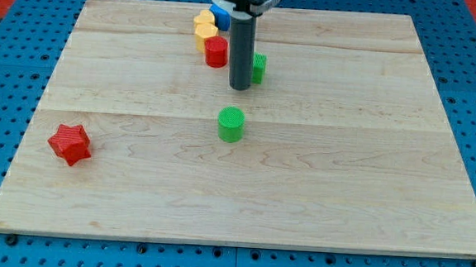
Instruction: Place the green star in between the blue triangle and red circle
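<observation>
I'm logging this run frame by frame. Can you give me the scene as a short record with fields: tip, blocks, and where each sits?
tip: my tip on the board, near top centre
green block by tip: partly hidden behind the rod, touching its right side; shape unclear
red block: left of the rod
yellow blocks: two, stacked in view above the red one
blue block: top, partly hidden by the arm
green cylinder: below the tip, apart
red star: view's lower left

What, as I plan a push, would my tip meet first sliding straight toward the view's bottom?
Probably the green round block, which lies almost directly below my tip; depth leaves the alignment slightly uncertain.
</observation>
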Robot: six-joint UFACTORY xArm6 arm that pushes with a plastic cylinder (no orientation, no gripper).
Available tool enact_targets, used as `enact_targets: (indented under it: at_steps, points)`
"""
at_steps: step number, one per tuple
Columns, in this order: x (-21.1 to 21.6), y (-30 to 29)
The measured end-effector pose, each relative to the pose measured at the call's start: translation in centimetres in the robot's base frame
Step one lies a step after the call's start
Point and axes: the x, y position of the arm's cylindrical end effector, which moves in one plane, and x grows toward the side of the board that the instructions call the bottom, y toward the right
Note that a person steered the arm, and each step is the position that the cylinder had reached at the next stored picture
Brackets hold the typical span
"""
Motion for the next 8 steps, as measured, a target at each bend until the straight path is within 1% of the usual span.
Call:
enact_targets:
  at_steps: [1, 3, 4, 5, 6, 7, 8]
  points:
    - [-2.0, 1.2]
    - [-2.6, 8.0]
    - [-4.8, 6.9]
    - [-6.4, 2.0]
    - [-2.3, 3.3]
    - [-2.1, 2.7]
    - [-5.1, 0.5]
